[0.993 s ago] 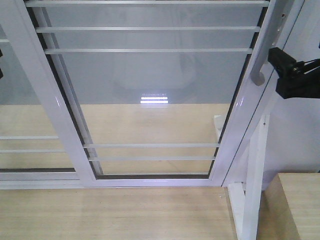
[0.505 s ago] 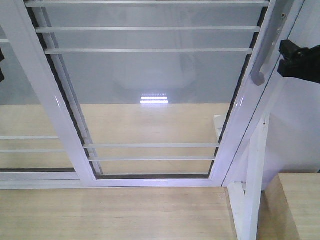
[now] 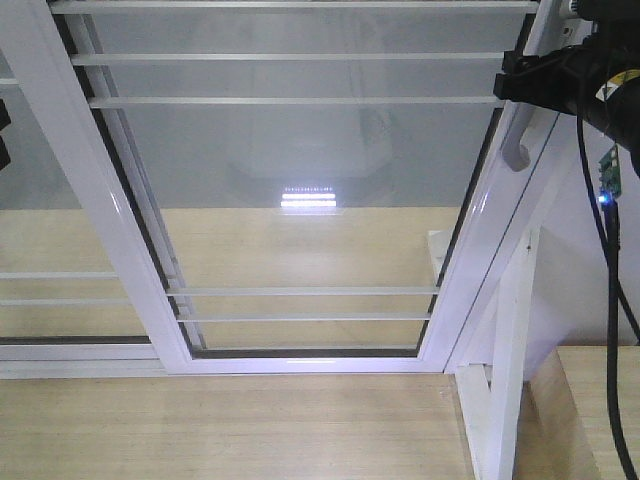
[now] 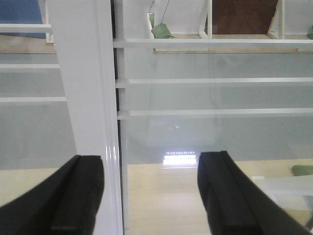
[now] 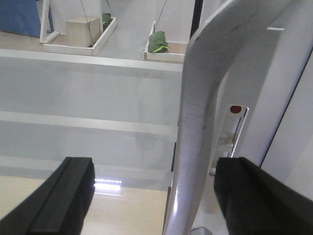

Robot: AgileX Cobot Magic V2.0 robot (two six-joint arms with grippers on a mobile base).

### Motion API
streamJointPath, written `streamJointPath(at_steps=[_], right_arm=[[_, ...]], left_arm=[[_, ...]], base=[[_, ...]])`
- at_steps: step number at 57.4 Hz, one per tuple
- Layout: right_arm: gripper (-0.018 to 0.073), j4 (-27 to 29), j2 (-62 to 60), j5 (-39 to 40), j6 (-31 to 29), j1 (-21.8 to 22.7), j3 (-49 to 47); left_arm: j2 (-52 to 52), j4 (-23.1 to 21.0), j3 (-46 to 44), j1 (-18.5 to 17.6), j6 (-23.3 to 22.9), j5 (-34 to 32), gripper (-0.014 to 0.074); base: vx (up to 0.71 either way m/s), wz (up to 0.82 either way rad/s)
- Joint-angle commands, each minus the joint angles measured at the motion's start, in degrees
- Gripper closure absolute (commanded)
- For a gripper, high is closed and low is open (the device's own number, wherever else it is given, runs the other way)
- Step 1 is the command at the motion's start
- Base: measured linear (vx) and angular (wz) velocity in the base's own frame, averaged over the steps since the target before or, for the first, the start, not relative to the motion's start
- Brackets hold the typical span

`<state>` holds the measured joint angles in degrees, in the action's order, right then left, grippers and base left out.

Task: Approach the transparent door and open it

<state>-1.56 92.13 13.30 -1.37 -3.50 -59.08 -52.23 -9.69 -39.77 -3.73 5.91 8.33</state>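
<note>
One transparent door [image 3: 300,180] – five thin horizontal bars [image 3: 290,58] cross its glass in the front view, three high and two low – with one curved silver-grey handle [image 3: 518,148] on its right stile. One handleless barred glass panel [image 3: 40,230], one slanted white support post [image 3: 505,380], one black cable [image 3: 612,350]. Two black fingers each on the left gripper [image 4: 151,156] and right gripper [image 5: 156,161], four altogether. Beyond the glass, two white trays [image 5: 73,47]

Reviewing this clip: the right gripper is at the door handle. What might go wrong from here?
The handle sits off-centre between the right gripper's open fingers, so closing may grip it skewed or slip. The dangling cable might snag on the slanted post as the transparent door slides.
</note>
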Motion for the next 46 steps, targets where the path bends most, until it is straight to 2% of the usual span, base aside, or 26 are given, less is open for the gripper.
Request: streamJointPath(at_steps=[1, 15, 25, 35, 46], right_arm=[[0.0006, 0.2, 0.4, 5.2, 0.1, 0.8, -4.5], [0.0007, 0.2, 5.3, 5.0, 0.1, 2.2, -9.8], [0.0052, 0.1, 6.9, 5.1, -0.1, 2.8, -11.5], [0.0202, -0.8, 7.0, 5.5, -0.2, 2.8, -11.5], [0.0437, -1.6, 7.0, 5.5, -0.1, 2.8, -11.5]], left_arm=[[0.4, -0.3, -2.2, -0.3, -0.3, -4.5, 0.0061], [0.4, -0.3, -2.2, -0.3, -0.3, -4.4, 0.0061], [0.4, -0.3, -2.2, -0.3, -0.3, -4.4, 0.0061], [0.4, -0.4, -2.2, -0.3, -0.4, -4.4, 0.0061], [0.4, -0.4, -2.2, -0.3, -0.4, -4.3, 0.0061]], base=[[0.00, 0.00], [0.00, 0.00], [0.00, 0.00], [0.00, 0.00], [0.00, 0.00]])
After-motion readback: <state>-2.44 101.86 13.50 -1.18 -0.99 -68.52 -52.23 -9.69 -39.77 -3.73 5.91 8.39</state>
